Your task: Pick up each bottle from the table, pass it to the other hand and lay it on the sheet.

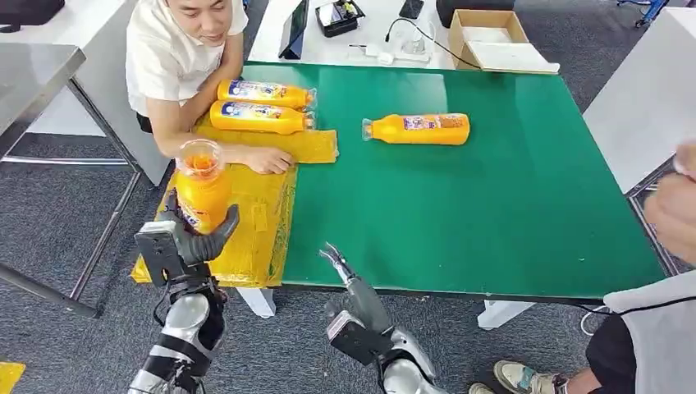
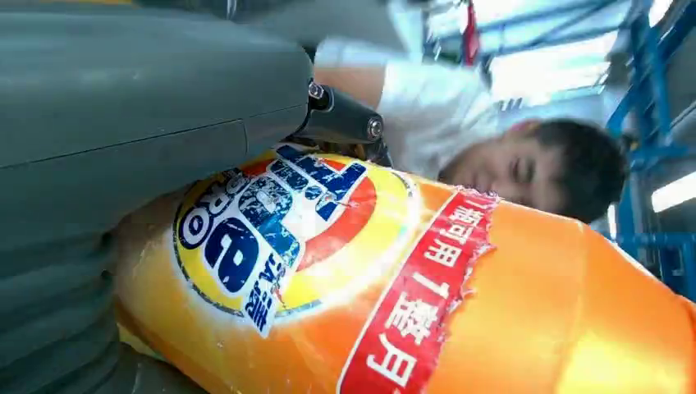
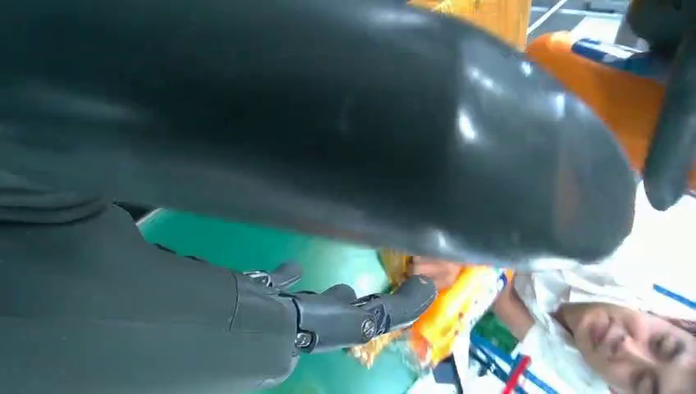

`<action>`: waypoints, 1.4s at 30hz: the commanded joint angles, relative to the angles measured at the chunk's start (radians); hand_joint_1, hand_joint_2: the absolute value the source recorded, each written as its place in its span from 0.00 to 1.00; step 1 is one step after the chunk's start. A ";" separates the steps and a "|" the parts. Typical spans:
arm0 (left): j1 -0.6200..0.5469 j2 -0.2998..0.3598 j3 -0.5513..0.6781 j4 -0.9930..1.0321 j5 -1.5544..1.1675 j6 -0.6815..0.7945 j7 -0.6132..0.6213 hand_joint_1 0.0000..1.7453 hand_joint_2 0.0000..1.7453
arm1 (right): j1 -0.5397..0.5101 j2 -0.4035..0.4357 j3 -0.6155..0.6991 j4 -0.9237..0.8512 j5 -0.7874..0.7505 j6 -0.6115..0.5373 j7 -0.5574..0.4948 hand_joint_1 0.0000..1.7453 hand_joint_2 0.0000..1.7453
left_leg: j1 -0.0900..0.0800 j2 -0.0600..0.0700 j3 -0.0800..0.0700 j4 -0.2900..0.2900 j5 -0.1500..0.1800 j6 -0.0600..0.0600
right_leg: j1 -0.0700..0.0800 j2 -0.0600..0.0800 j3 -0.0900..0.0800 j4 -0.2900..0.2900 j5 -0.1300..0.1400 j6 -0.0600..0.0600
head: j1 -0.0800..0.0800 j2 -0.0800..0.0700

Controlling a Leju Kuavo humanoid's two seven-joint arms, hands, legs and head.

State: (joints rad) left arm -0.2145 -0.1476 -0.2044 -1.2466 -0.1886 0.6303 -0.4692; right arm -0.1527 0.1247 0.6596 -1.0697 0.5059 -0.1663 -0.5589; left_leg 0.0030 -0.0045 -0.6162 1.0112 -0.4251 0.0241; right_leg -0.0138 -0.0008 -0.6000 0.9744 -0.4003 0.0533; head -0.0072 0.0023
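Observation:
My left hand grips an orange bottle upright, neck up, over the near part of the yellow sheet. Close up, the bottle's blue, red and yellow label lies against the left hand. Two more orange bottles lie side by side on the sheet's far part. Another bottle lies on its side on the green table. My right hand hovers at the table's front edge; its fingers are spread with nothing in them.
A person leans over the table's left side with a forearm resting on the sheet. Another person's hand reaches in at the right edge. A cardboard box and small items stand on the white table behind.

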 commanded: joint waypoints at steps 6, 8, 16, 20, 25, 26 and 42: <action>-0.215 0.004 0.162 0.415 -0.660 0.068 0.105 1.00 1.00 | 0.007 -0.028 0.026 -0.031 -0.015 0.027 -0.021 0.00 0.00 | 0.000 -0.001 0.005 -0.001 -0.001 -0.001 | 0.000 -0.001 0.005 0.000 -0.002 -0.002 | 0.000 0.000; -0.316 0.032 0.117 0.626 -0.719 0.068 0.139 1.00 1.00 | -0.026 -0.018 0.036 0.002 -0.024 0.043 -0.031 0.00 0.00 | 0.000 -0.003 0.004 -0.001 0.000 -0.001 | 0.000 -0.003 0.004 0.000 -0.001 -0.002 | 0.000 0.000; -0.401 0.060 0.027 0.884 -0.887 0.036 0.266 1.00 1.00 | -0.060 0.005 0.039 0.043 -0.052 0.065 -0.048 0.00 0.00 | 0.000 0.002 0.007 -0.001 0.000 -0.003 | 0.001 0.001 0.005 0.000 0.000 -0.003 | 0.000 0.000; -0.402 0.059 0.000 0.907 -0.923 -0.026 0.317 1.00 1.00 | -0.062 0.008 0.040 0.052 -0.056 0.070 -0.049 0.00 0.00 | 0.001 0.001 0.008 -0.001 -0.001 -0.003 | 0.001 0.000 0.007 0.001 -0.002 -0.003 | 0.000 0.000; -0.389 0.054 -0.024 0.942 -0.960 -0.064 0.352 1.00 1.00 | -0.076 0.017 0.041 0.081 -0.057 0.064 -0.057 0.00 0.00 | 0.000 0.002 0.006 0.000 -0.001 -0.003 | 0.001 0.001 0.005 0.001 -0.002 -0.002 | 0.000 0.000; -0.391 0.055 -0.037 0.950 -0.978 -0.086 0.374 1.00 1.00 | -0.080 0.019 0.039 0.089 -0.058 0.062 -0.059 0.00 0.00 | 0.000 0.001 0.005 -0.001 0.000 -0.003 | 0.000 0.001 0.004 0.000 0.000 -0.002 | 0.000 0.000; -0.391 0.018 0.083 0.842 -0.643 -0.663 0.155 0.00 0.00 | -0.079 0.050 -0.009 0.176 -0.061 -0.002 -0.113 0.00 0.00 | -0.001 -0.006 0.012 -0.002 0.002 -0.003 | -0.001 -0.004 0.012 0.001 -0.001 -0.003 | 0.000 0.000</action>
State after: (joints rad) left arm -0.6343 -0.1198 -0.1804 -0.3899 -0.9650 0.1444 -0.1981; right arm -0.1932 0.1667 0.6672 -1.0223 0.4486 -0.1496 -0.6417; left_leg 0.0029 -0.0118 -0.6060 1.0108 -0.4232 0.0221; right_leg -0.0140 -0.0069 -0.5889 0.9759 -0.4016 0.0518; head -0.0072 0.0023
